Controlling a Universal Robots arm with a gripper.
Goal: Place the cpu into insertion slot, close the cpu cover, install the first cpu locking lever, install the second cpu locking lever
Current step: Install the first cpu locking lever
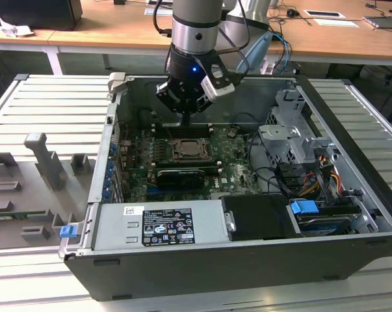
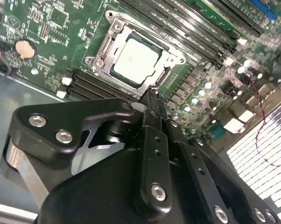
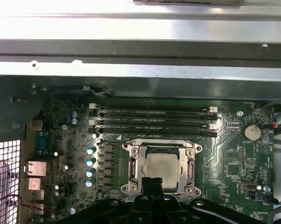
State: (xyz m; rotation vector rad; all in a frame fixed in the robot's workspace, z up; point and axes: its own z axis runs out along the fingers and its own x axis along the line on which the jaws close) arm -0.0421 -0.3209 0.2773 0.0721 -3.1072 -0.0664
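CPU (image 2: pixel 133 58): seated flat in the socket, dull metal top up, square to the socket walls.

CPU cover (image 2: pixel 169 59): lying down over the chip, frame around its edges, centre open. Looks closed; no tilt visible in both wrist views.

Locking levers: too thin to tell whether either is latched.

Gripper (image 2: pixel 152 95): jaws pressed together, nothing held between them. The tip hangs just beside the socket's edge, at a corner of the cover. Touching or just clear of it: cannot tell.

Judgement: 2 of 4 steps look done (chip in, cover down); the step in hand reads as lever 1. To do it well, I would use the closed tip as a pusher, keep it on the lever wire and off the cover and chip, press down and then sideways under the retaining hook, and move slowly so the wire does not spring off the tip. Risk: a slip onto the motherboard (image 2: pixel 51 46).

Surroundings: 4 memory slots (image 3: pixel 154 122) run alongside the socket, and a coin cell (image 2: pixel 26 48) sits near it. In the exterior view a long black card (image 1: pixel 179 177) lies in front of the socket. All of this is inside an open computer case (image 1: pixel 202 266) on a slatted metal surface (image 1: pixel 46 107).
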